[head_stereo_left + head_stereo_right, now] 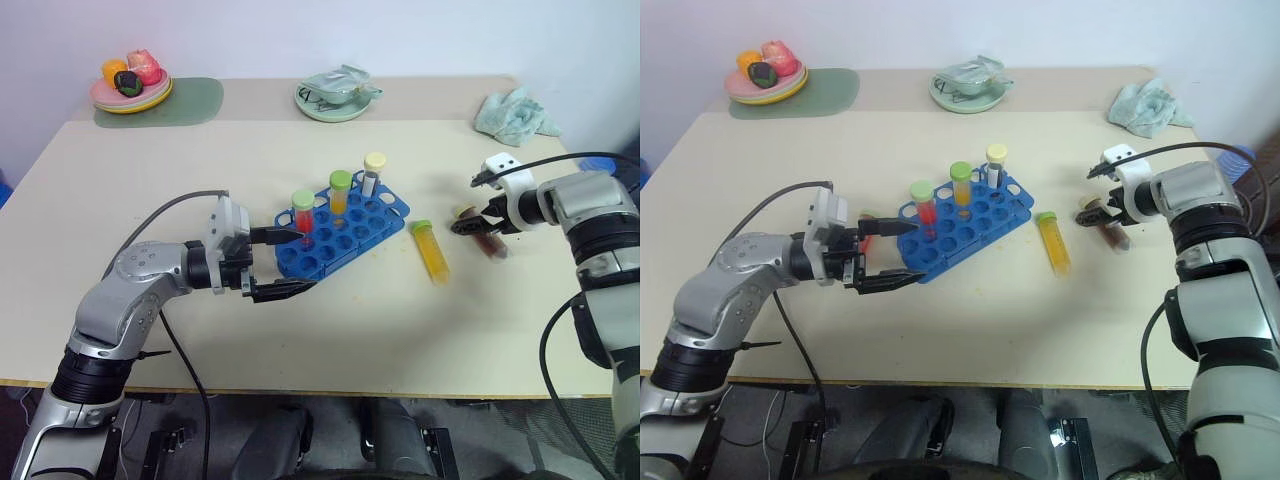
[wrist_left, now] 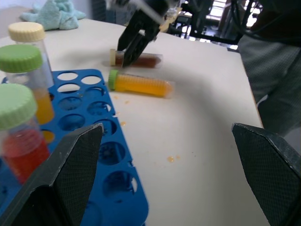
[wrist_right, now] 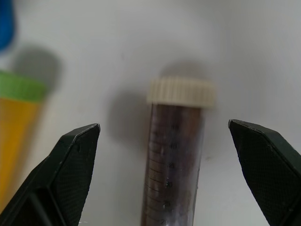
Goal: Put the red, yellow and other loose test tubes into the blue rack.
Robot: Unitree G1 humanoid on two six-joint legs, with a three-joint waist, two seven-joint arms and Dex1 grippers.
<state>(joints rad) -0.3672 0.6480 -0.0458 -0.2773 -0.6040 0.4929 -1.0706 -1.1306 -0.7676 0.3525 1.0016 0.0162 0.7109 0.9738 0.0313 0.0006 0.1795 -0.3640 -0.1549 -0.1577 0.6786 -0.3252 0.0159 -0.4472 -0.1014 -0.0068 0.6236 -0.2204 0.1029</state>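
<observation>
Your right gripper hangs open over the brown tube near the table's right edge; closing off-centre could roll it away.

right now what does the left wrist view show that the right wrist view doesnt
Left wrist view alone: the blue rack with three tubes standing in it, a red one, an orange one and a pale-capped one; the crumpled cloth; the open left tool; and the right tool from outside, poised over the brown tube.

Right wrist view alone: a close look at the brown tube's printed scale, between the right tool's spread fingers.

Both: the brown tube and the yellow tube lying on the table.
</observation>
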